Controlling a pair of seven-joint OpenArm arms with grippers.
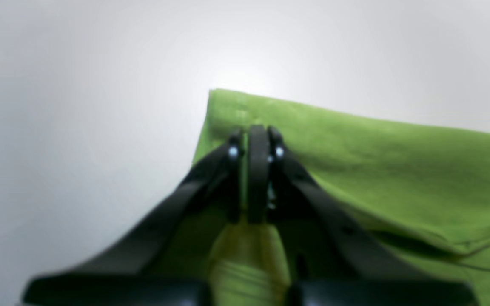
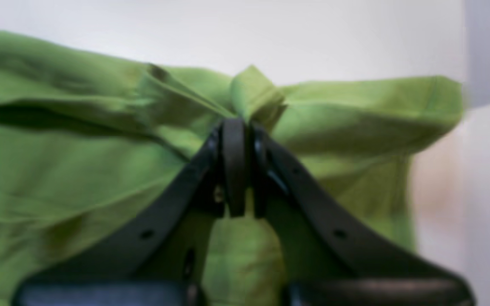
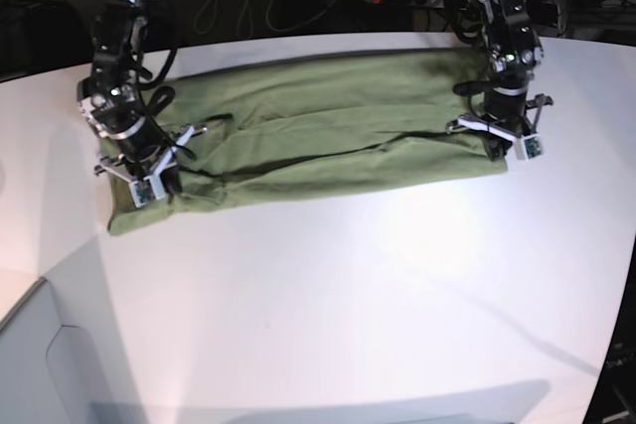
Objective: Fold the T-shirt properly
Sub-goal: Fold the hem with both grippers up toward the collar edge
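T-shirt position: the T-shirt [image 3: 318, 131] was laid across the far half of the white counter [image 3: 378, 285] as a long, narrow band, stretched between the two arms.

Fold done so far: the cloth was judged to have been doubled lengthwise already, since a layered edge was seen along its middle and no sleeve stood out clearly in the base view.

Fold left: a crosswise fold, one end brought over the other, was judged still to be needed; wrinkles and a bunched end on the right arm's side were also left unsmoothed.

Left gripper: the left gripper [image 1: 257, 140] was seen with its jaws pressed together on the cloth close to a hemmed corner of the T-shirt [image 1: 355, 161].

Right gripper: the right gripper [image 2: 235, 127] was seen clamped on a gathered pinch of the T-shirt [image 2: 79, 161], with a small tuft of cloth pushed up beyond the fingertips.

Count of garments: one T-shirt was counted.

Count of arms: two arms were counted, one at each end of the band, each with one gripper.

Count of counters: one counter was counted.
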